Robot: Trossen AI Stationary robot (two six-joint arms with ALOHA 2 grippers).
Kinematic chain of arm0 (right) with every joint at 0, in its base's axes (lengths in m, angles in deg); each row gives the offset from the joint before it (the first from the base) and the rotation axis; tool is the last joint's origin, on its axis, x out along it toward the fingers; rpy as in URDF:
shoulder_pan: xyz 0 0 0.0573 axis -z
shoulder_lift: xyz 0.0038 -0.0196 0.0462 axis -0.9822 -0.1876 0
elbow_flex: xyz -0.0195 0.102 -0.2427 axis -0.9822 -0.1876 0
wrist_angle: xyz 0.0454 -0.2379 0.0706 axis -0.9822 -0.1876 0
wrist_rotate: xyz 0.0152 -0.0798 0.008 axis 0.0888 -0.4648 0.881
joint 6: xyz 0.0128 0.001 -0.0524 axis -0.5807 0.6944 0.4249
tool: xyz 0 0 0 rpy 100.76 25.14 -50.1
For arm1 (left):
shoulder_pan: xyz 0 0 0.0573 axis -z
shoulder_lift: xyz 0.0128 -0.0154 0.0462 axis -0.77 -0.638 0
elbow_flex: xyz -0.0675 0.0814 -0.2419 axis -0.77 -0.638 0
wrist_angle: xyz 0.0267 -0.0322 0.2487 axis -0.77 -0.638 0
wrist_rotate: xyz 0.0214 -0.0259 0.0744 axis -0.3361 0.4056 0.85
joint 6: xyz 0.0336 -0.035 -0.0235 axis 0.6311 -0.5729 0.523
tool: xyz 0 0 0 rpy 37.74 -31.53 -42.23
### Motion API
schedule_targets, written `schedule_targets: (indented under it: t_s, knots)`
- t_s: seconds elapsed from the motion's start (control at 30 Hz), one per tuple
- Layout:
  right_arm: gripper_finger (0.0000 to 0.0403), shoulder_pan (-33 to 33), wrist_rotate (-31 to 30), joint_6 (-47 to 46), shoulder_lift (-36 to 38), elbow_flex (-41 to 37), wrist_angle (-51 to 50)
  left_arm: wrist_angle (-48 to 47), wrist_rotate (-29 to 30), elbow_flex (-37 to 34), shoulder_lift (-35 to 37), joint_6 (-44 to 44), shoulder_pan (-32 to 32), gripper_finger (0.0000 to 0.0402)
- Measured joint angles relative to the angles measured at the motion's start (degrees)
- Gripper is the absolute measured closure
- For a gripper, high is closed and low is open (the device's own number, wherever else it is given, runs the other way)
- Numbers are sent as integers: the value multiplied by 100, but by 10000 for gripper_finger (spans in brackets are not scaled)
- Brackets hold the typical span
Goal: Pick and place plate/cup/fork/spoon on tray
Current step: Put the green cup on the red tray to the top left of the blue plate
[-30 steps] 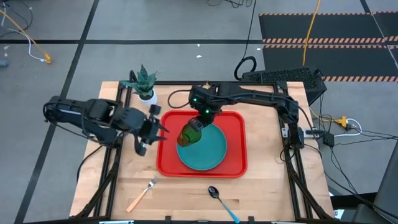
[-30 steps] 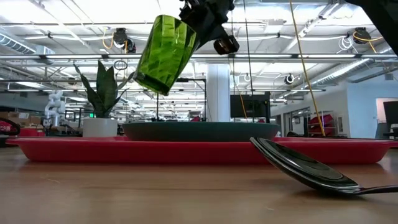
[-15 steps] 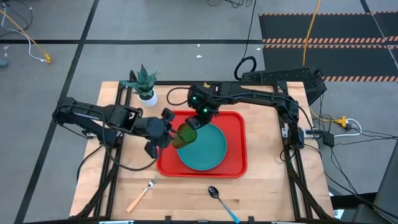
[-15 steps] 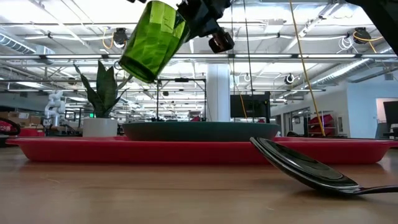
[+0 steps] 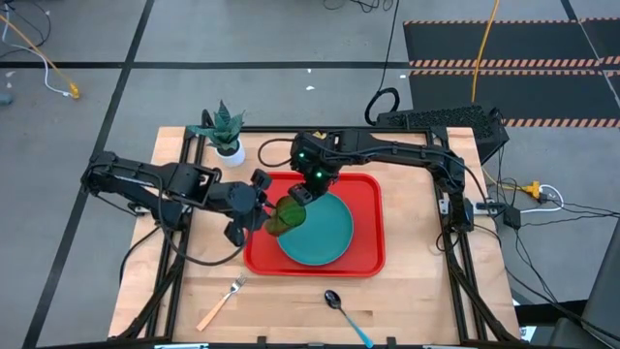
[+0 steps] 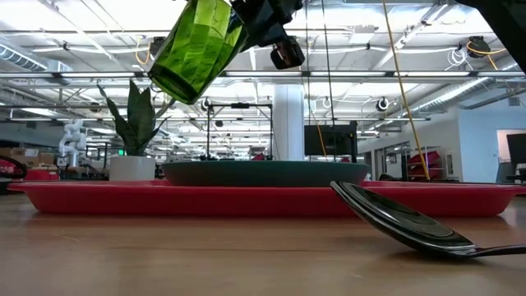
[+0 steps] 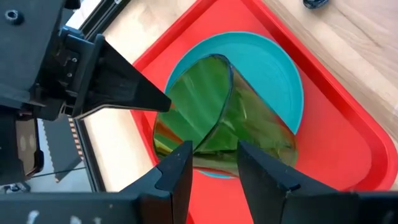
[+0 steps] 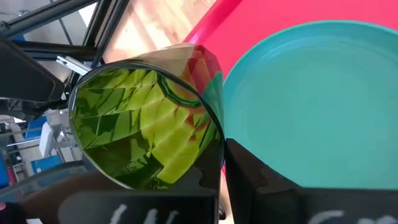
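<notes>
The green cup (image 5: pixel 284 216) hangs tilted in the air over the left part of the red tray (image 5: pixel 368 189), held by my right gripper (image 5: pixel 296 200). The teal plate (image 5: pixel 325 235) lies flat in the tray. My left gripper (image 5: pixel 254 206) is open at the tray's left rim. Its two fingers (image 7: pixel 177 171) stand on either side of the cup's lower part. The fork (image 5: pixel 221 302) and the spoon (image 5: pixel 347 315) lie on the table near its front edge. In the low view the spoon's bowl (image 6: pixel 403 220) rests tilted on the wood. My right gripper is shut on the cup's rim (image 8: pixel 210 134) at its mouth end. One finger (image 8: pixel 214 171) lies along the outside of the wall; the other is hidden behind the glass. The fingers slant down from the far right. The cup hangs clear of the tray, base end down-left (image 6: pixel 168 82). My left gripper: I cannot tell whether its fingers touch the cup.
A white pot with a green plant (image 5: pixel 225 134) stands at the table's far left corner, behind the tray. Bare wood lies to the right of the tray and along the table's front edge around the fork and spoon.
My left gripper has gone toward the table's right edge, up to the tray's left rim and the cup, and then stayed there. My right gripper has carried the cup a little up and toward the left edge; the cup stays tilted and clear of the tray.
</notes>
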State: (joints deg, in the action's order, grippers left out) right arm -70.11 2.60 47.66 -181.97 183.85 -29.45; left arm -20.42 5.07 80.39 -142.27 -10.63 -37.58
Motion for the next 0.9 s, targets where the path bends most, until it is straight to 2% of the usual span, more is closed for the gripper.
schedule_targets:
  t_s: [0.33, 0.5, 0.9]
  knots:
    - [403, -38, 7, -71, 1, 0, 149, -114, -19, 0, 0, -152, 0, 273]
    - [403, -42, 72, -171, 1, -4, 364, -369, -338, 0, 4, -171, -89, 273]
    - [403, -57, 144, -158, -53, -4, 359, -273, -270, 89, 0, 35, -118, 273]
